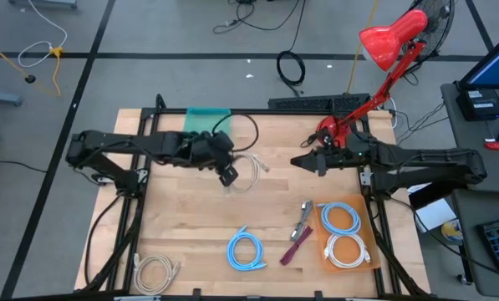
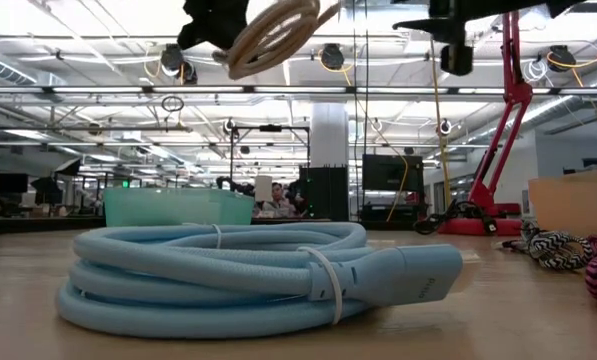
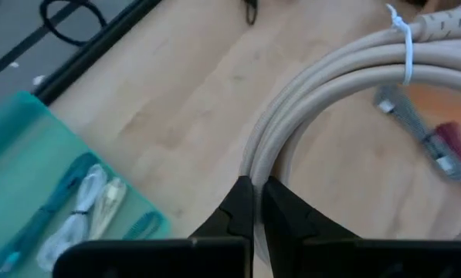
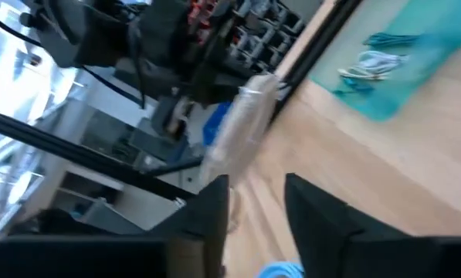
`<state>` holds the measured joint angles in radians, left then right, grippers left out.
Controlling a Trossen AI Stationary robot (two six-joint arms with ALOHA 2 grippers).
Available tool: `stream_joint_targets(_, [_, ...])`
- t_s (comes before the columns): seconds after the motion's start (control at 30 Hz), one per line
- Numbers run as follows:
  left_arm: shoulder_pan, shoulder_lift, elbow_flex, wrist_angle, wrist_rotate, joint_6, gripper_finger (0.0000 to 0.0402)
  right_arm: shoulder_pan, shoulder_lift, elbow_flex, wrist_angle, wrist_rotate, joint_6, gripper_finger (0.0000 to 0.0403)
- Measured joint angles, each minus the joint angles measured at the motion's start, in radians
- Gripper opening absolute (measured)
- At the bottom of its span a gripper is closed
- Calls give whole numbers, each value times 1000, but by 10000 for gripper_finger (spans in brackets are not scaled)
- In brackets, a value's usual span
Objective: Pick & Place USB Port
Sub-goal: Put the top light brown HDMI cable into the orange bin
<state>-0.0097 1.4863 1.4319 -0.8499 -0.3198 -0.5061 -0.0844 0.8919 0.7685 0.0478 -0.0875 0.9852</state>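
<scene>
A beige coiled USB cable (image 1: 251,170), bound with a white tie (image 3: 406,48), hangs above the middle of the table with my left gripper (image 1: 229,175) shut on it. In the low view the coil (image 2: 275,34) floats high over the tabletop. My right gripper (image 1: 297,161) stands open in the air to the coil's right, nothing between its fingers (image 4: 315,212). A teal bin (image 1: 207,119) at the far edge holds several cables (image 3: 83,202). My left gripper pinches the coil's bundled strands (image 3: 255,158) between its two fingers, on the side of the loop away from the tie. The fingers slant downward from the table's left. The coil is lifted clear of the table and reaches out beyond the fingertips, tilted.
A blue coil (image 1: 246,250) lies near the front edge. An orange tray (image 1: 364,219) at the front right holds a blue coil and a white one. A striped cable (image 1: 302,219) and a magenta one (image 1: 294,248) lie beside it. Another beige coil (image 1: 155,269) lies front left. A red lamp (image 1: 383,50) stands far right.
</scene>
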Motion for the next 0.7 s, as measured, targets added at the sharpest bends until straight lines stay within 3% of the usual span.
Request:
stream_joint_targets(0.23, [10, 192, 265, -174, -69, 130, 8, 23, 116, 1, 96, 4, 48, 190])
stream_joint_targets(0.43, [-2, 357, 486, -312, -72, 244, 8, 23, 139, 2, 152, -16, 35, 194])
stream_joint_targets(0.7, [-18, 427, 590, -324, -55, 326, 8, 23, 134, 1, 123, -18, 22, 194])
